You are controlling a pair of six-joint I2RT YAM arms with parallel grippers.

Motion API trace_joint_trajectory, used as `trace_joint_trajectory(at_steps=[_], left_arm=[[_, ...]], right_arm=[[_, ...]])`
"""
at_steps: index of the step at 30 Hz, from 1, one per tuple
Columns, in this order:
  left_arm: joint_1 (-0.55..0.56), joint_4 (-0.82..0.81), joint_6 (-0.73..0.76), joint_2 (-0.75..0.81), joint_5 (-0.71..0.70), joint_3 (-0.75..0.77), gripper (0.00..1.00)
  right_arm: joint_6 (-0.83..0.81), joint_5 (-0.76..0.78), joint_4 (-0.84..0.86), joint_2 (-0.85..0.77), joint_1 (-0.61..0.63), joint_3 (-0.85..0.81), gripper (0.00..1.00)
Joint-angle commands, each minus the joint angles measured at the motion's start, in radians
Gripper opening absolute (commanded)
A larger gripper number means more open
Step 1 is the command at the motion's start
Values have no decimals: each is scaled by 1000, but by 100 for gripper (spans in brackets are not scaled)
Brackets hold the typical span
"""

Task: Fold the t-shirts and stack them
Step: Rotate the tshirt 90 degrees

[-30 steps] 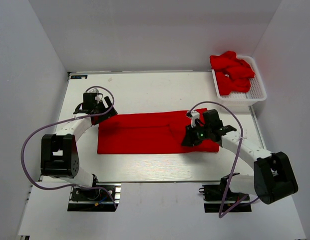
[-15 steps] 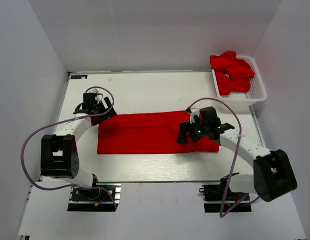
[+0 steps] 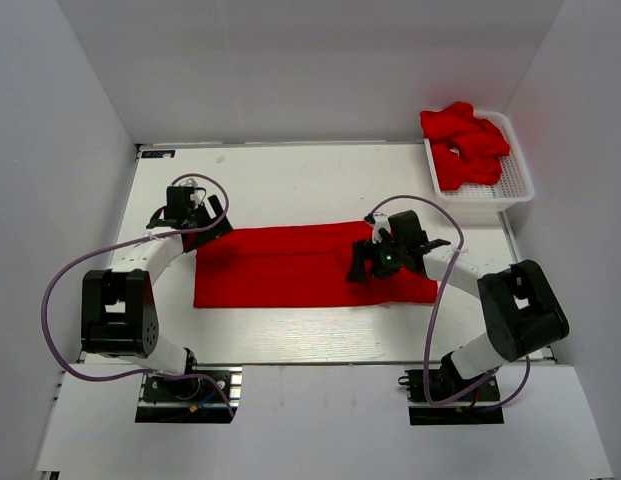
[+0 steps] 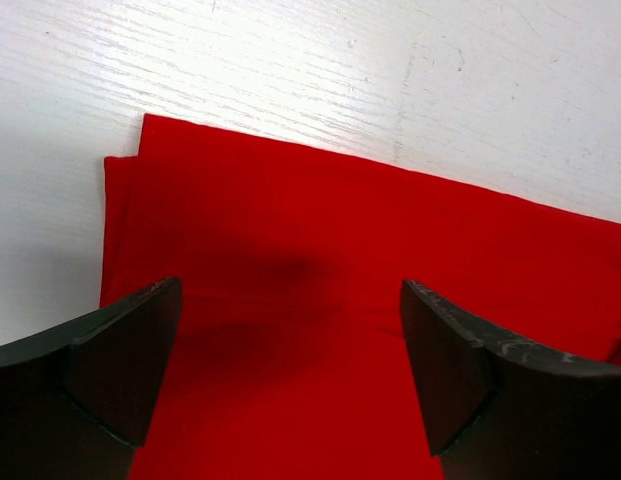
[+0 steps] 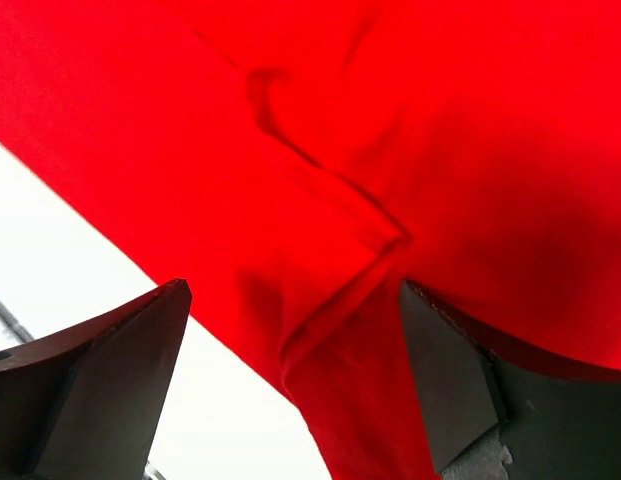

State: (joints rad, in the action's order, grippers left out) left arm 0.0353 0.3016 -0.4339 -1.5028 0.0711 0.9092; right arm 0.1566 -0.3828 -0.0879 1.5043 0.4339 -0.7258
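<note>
Obs., top view: right pincer (image 3: 363,267) has shifted leftward along the spread t-shirt (image 3: 280,266) over the last second, from near its right end toward the middle; elbow of that arm has swung in toward the worktop (image 3: 290,185); cloth outline looks unchanged, so nothing seems to have been dragged.

Right pincer (image 5: 295,290): jaws wide, holding nothing; hovers over a raised crease and a folded edge in the red cloth; bare worktop shows to one side.

Left pincer (image 3: 212,224): has not moved; sits at the far left corner of the t-shirt; wrist view shows the pincer (image 4: 290,290) jaws wide, empty, with the layered corner of the cloth just ahead of them.

T-shirt lies flat as a long band across the middle of the worktop, already doubled lengthwise judging by the stacked edges; heaped t-shirts (image 3: 466,140) sit in the basket (image 3: 520,182) at the far right corner, well apart.

Judgement: right arm is repositioning for a new grasp, not carrying; crosswise fold not yet begun; stacking not yet begun.
</note>
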Motion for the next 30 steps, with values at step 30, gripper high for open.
trace_joint_trajectory(at_steps=[30], left_arm=[[24,-96,18,-66,104,86,100]], right_arm=[[112,133,44,-1,98,-87,90]])
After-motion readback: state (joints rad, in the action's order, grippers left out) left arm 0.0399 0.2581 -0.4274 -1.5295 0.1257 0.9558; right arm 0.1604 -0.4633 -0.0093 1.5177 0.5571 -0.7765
